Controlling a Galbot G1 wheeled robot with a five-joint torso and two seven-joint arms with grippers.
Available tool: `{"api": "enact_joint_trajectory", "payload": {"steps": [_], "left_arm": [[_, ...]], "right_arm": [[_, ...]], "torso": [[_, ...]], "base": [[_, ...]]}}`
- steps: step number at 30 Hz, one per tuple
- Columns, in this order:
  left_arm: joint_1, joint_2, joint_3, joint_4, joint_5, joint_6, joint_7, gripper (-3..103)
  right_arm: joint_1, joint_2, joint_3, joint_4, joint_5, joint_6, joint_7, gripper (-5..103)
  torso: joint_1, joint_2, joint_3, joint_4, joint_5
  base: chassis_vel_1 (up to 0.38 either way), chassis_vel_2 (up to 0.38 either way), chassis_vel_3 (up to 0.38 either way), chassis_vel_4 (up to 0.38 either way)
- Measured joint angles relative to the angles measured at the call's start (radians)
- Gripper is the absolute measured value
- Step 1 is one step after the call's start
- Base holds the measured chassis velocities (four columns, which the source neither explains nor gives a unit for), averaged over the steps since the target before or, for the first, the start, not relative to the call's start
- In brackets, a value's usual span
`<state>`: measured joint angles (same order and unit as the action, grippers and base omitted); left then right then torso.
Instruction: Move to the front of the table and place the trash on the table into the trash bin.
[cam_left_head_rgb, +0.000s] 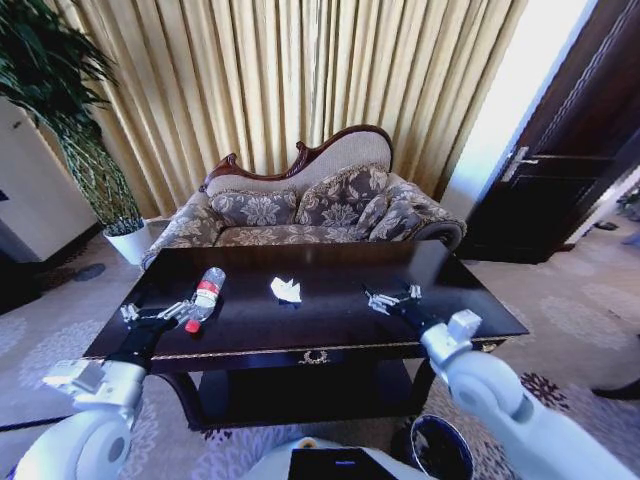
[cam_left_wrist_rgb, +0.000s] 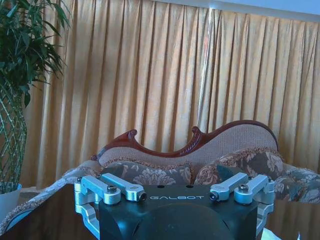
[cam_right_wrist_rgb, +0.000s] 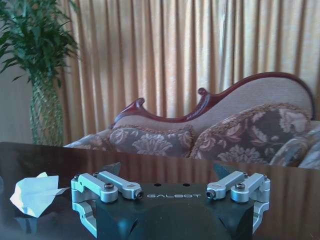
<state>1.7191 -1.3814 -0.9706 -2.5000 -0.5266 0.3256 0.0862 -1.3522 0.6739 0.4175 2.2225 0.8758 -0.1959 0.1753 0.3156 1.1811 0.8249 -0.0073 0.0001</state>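
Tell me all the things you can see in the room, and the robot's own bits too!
table: one, dark glossy wood with gold trim, in front of the robot.
plastic bottle: one, clear with a red label, lying on the table's left part.
paper wad: one, white, crumpled, near the table's middle.
trash bin: one, dark with a pale rim, on the floor at the robot's right.
sofa: one, patterned with a carved wood frame, behind the table.
curtains: golden, along the back wall.
plant: one, green, in a white pot, far left.
door: one, dark, far right.
left gripper: open, above the table's left edge by the bottle.
right gripper: open, over the table's right part.
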Motion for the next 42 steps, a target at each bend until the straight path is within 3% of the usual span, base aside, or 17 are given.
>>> {"api": "enact_joint_trajectory", "payload": {"steps": [3, 10, 16, 30, 42], "left_arm": [[-0.001, 0.003, 0.001, 0.000, 0.003, 0.002, 0.000, 100], [0.010, 0.002, -0.006, 0.000, 0.010, 0.002, -0.001, 100], [0.022, -0.010, -0.008, 0.000, 0.019, 0.002, -0.002, 100], [0.028, -0.013, -0.004, 0.000, 0.021, 0.002, -0.002, 100], [0.033, -0.014, -0.011, 0.000, 0.021, 0.002, -0.003, 100]], "right_arm": [[0.112, -0.055, -0.098, -0.038, 0.074, -0.017, -0.001, 100], [0.318, -0.084, -0.310, -0.066, 0.169, -0.057, 0.003, 100], [0.465, -0.026, -0.474, -0.091, 0.200, -0.084, 0.034, 100], [0.571, 0.048, -0.647, -0.117, 0.165, -0.100, 0.049, 100], [0.713, 0.168, -0.830, -0.203, 0.125, -0.121, 0.088, 100]], "torso": [[0.000, 0.000, 0.000, -0.0001, -0.0001], [0.000, 0.000, 0.000, 0.0000, -0.0003], [0.000, 0.000, 0.000, 0.0001, -0.0001], [0.000, 0.000, 0.000, -0.0001, -0.0002], [0.000, 0.000, 0.000, -0.0001, -0.0003]], "base": [[0.000, 0.000, 0.000, 0.000], [0.000, 0.000, 0.000, 0.000], [0.000, 0.000, 0.000, 0.000], [0.000, 0.000, 0.000, 0.000], [0.000, 0.000, 0.000, 0.000]]}}
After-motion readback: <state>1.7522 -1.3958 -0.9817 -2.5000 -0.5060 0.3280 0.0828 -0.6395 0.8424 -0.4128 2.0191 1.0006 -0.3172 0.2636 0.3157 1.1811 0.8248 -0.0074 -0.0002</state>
